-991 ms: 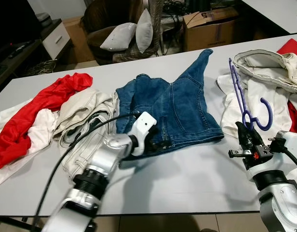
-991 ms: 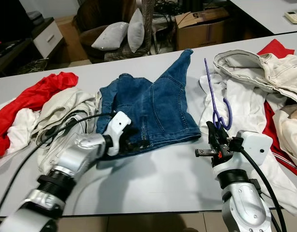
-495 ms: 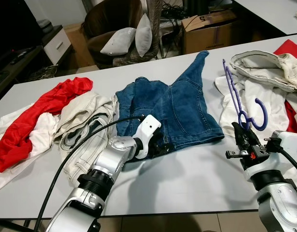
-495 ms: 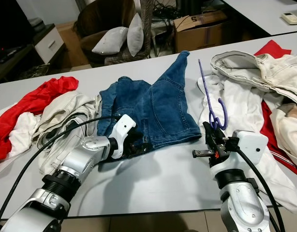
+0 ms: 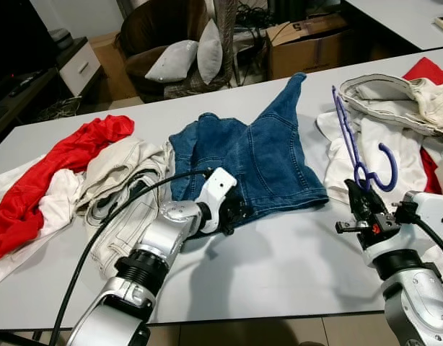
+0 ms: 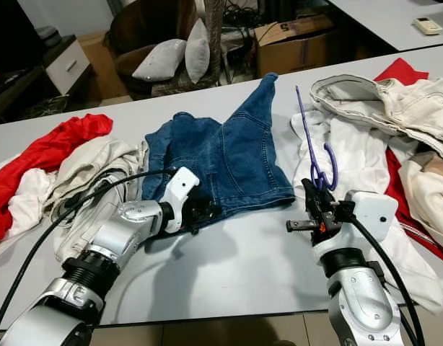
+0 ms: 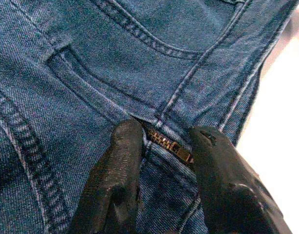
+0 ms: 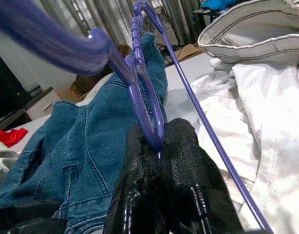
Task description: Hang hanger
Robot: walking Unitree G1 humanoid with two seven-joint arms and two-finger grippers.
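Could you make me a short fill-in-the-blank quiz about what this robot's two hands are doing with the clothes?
1. The right hand is shut on a purple ____.
2. The left hand has its fingers on the blue ____, by the zipper.
3. The clothes lie on a white ____.
4. Past the table's far edge stands a cardboard ____.

Missing words: hanger; jeans; table; box

Denim jeans (rough), glossy plastic hanger

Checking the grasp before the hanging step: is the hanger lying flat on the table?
No, the right gripper holds the purple hanger upright, clamped near its hook.
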